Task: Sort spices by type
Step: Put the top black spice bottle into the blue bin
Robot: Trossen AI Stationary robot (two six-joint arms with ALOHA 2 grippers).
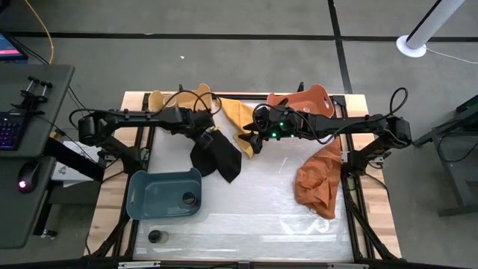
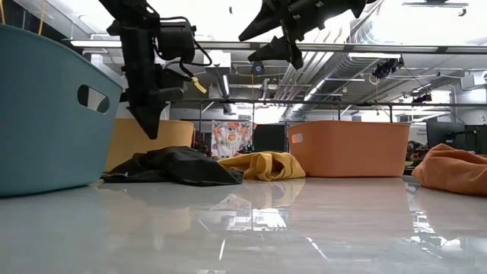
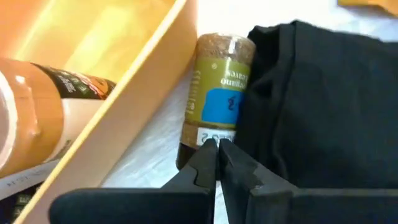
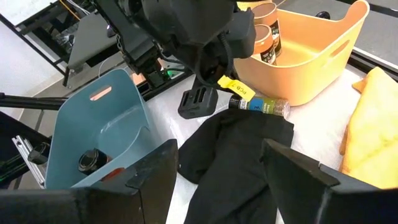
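High view: left end effector point(image 1: 211, 140) over the black cloth point(image 1: 217, 158) beside the yellow bin point(image 1: 160, 99); right end effector point(image 1: 249, 142) close by, above the yellow cloth point(image 1: 240, 118). One dark-topped jar point(image 1: 189, 199) inside the blue bin point(image 1: 146, 196), another jar point(image 1: 154, 237) on the tabletop point(image 1: 246, 224) in front of it.

Low view: both arms hanging above the white surface.

Left wrist view: fingers point(image 3: 202, 163) pressed together, empty, tips just at a lying green-labelled spice jar point(image 3: 216, 99) between bin wall and black cloth.

Right wrist view: fingers point(image 4: 155, 171) spread wide, holding nothing.
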